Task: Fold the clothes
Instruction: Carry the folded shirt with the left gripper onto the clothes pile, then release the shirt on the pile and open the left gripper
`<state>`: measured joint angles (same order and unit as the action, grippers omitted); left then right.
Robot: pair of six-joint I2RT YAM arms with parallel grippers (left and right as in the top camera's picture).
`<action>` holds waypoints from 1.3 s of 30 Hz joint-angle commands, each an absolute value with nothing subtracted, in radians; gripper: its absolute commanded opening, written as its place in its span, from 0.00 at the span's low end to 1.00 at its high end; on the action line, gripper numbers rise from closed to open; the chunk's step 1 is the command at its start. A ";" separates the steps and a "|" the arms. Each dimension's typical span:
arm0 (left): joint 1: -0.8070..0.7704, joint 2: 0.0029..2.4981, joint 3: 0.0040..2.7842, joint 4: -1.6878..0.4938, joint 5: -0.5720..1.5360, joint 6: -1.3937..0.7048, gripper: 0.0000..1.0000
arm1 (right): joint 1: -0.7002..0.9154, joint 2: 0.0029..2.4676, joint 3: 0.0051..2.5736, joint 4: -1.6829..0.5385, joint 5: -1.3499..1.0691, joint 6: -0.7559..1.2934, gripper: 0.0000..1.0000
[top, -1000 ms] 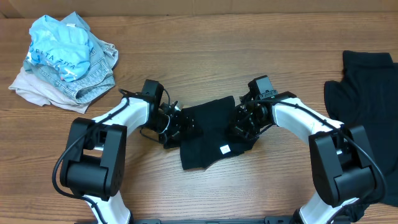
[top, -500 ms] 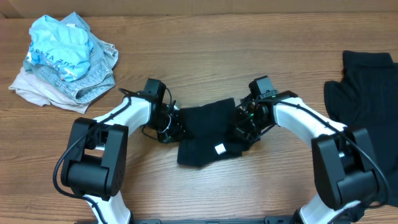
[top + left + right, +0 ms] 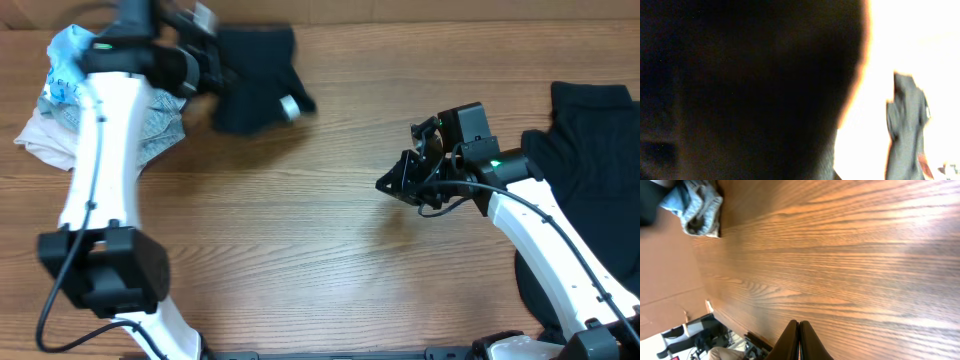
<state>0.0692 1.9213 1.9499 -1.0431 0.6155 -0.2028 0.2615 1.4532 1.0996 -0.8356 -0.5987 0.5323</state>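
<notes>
- A heap of light clothes [image 3: 100, 110], pale blue, denim and beige, lies bunched at the far left corner of the desk [image 3: 300, 240]. It also shows as a small bundle in the right wrist view.
- The left arm [image 3: 95, 190] reaches from the near edge up over that heap toward the far edge.
- The left tool [image 3: 212, 72] is at the end of that arm, near the far edge. It is blurred in the overhead view, and its jaws are closed narrow on cloth.
- The folded black T-shirt [image 3: 255, 85] hangs from the left tool just to the right of the heap, by the far edge, with its white label [image 3: 290, 105] at its lower right corner.
- The left wrist view is about two-thirds filled with dark fabric right at the lens. A blurred grey shape at the right of it is too unclear to name.
- The middle of the desk shows bare wood grain.
- The right tool [image 3: 392, 186] is right of centre and points left, with its fingers pressed together and nothing between them. The right wrist view shows it [image 3: 798, 325] above plain wood.
- The right arm [image 3: 540, 230] runs back to the near right corner.
- More black T-shirts [image 3: 590, 130] lie spread along the right edge, apart from the right tool.
</notes>
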 commanded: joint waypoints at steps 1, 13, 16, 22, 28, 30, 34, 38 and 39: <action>0.267 1.909 2.006 -0.915 0.618 -0.275 0.04 | 0.259 1.448 1.114 -0.847 -0.569 0.523 0.05; 0.570 2.106 2.000 -0.716 0.612 -0.339 0.39 | 0.260 1.448 1.114 -0.878 -0.566 0.524 0.05; 0.580 2.186 2.000 -0.756 0.622 -0.336 1.00 | 0.260 1.448 1.114 -0.877 -0.566 0.524 0.05; 0.596 2.267 2.000 -0.891 0.628 -0.275 1.00 | 0.260 1.448 1.114 -0.907 -0.567 0.524 0.05; 0.627 2.181 2.000 -0.892 0.685 -0.272 1.00 | 0.260 1.448 1.114 -0.921 -0.562 0.523 0.05; 0.628 2.128 2.000 -0.901 0.685 -0.255 1.00 | 0.260 1.448 1.114 -0.921 -0.558 0.523 0.05; 0.628 2.038 2.000 -0.982 0.688 -0.247 1.00 | 0.260 1.448 1.114 -0.923 -0.559 0.523 0.05; 0.628 1.933 2.000 -1.015 0.599 -0.190 1.00 | 0.260 1.448 1.114 -0.923 -0.559 0.523 0.05; 0.627 1.914 2.000 -1.016 0.559 -0.183 1.00 | 0.260 1.448 1.114 -0.922 -0.558 0.523 0.05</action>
